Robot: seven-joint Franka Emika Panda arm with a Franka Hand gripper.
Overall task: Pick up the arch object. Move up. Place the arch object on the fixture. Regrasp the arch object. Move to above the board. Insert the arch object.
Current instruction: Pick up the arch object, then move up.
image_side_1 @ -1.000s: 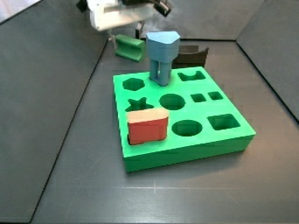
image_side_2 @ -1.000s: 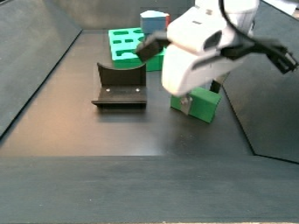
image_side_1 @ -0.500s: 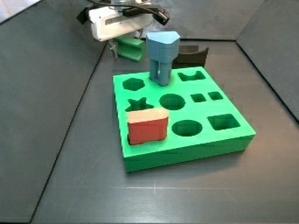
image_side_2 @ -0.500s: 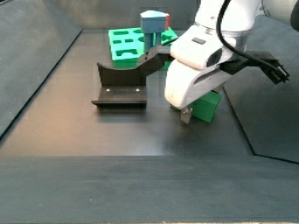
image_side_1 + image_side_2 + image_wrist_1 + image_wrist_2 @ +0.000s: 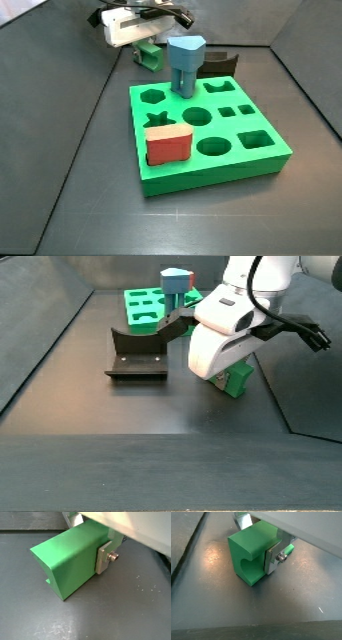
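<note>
The arch object is a green block with a curved notch, standing on the dark floor. My gripper straddles it, and one silver finger lies flat against its side in both wrist views; the opposite finger is mostly hidden behind the block. In both side views the gripper is low over the arch object, beside the fixture. The bright green board lies further off.
A tall blue peg and a red-brown cube stand in the board. Dark walls enclose the floor on all sides. The arm's white body hides part of the floor next to the arch object.
The gripper has come down over the arch object since a second ago and its fingers now sit against its sides. The gripper has closed on the arch object in the last half second.
</note>
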